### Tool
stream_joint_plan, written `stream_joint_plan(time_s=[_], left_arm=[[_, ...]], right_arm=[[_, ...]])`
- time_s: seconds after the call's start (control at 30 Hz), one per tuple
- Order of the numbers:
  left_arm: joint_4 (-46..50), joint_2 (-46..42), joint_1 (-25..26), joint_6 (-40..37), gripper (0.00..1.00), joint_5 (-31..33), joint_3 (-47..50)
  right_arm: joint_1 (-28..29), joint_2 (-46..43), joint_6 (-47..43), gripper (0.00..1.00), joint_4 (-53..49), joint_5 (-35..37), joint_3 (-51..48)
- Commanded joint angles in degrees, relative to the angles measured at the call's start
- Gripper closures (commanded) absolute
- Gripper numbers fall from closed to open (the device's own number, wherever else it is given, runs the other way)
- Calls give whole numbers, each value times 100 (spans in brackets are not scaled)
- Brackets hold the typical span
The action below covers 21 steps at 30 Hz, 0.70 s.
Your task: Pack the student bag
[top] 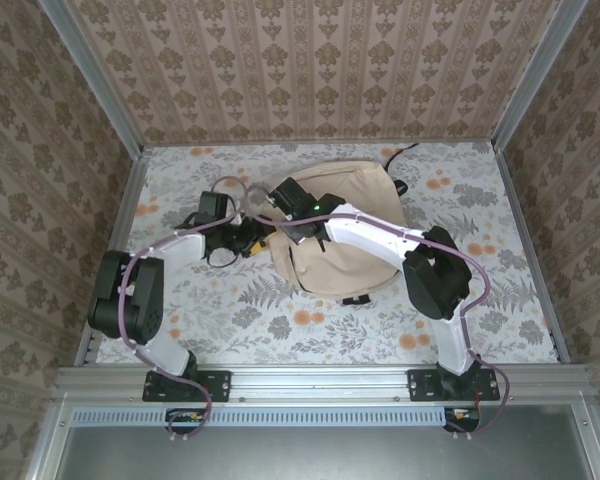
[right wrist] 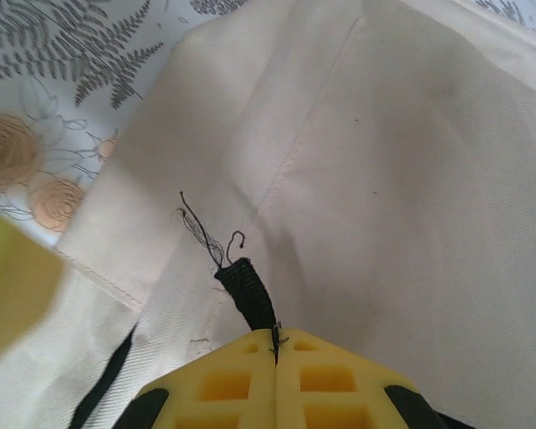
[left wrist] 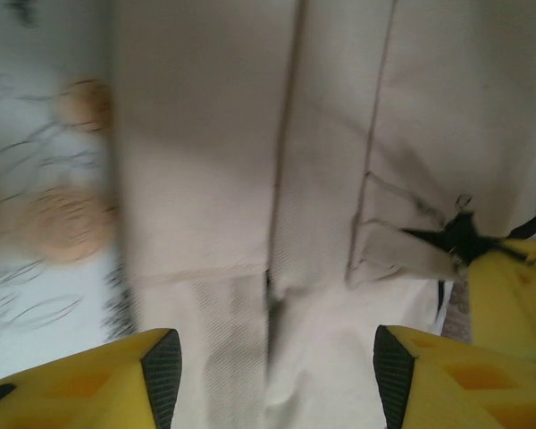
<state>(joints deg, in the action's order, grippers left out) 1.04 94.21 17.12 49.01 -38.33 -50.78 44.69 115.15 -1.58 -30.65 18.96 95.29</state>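
The student bag (top: 330, 270) lies mid-surface (top: 460, 300), toward the far side. I judge I'm at the opening step. My right jaws are closed on a black pull tab (right wrist: 246, 290) at its left side, and my left jaws are spread wide just beside the fabric. Next calls for a steady pull while the left braces. The bag's inside is hidden, so I cannot tell what it holds.

Yellow fingers (right wrist: 214, 389) of the right gripper (right wrist: 275, 344) tight together on the student bag's (right wrist: 411, 179) black strap (right wrist: 247, 293)

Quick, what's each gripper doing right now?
Left gripper: open, fingers apart over the student bag.
Right gripper: closed on the bag's black tab.
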Motion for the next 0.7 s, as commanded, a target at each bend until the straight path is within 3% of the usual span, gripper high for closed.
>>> stream_joint_plan(time_s=[0.0, 0.23, 0.47, 0.67], left_arm=[[-705, 316, 177, 288, 46, -352, -324], [-963, 910, 370, 600, 63, -279, -736], [-1291, 1409, 423, 607, 60, -554, -1121], [-1440, 1738, 479, 706, 64, -756, -1426]], right_arm=[[-28, -427, 453, 100, 466, -388, -204], [-297, -419, 1073, 100, 612, -415, -289], [-424, -539, 1352, 100, 705, -610, -404], [-535, -643, 1568, 100, 780, -806, -500]])
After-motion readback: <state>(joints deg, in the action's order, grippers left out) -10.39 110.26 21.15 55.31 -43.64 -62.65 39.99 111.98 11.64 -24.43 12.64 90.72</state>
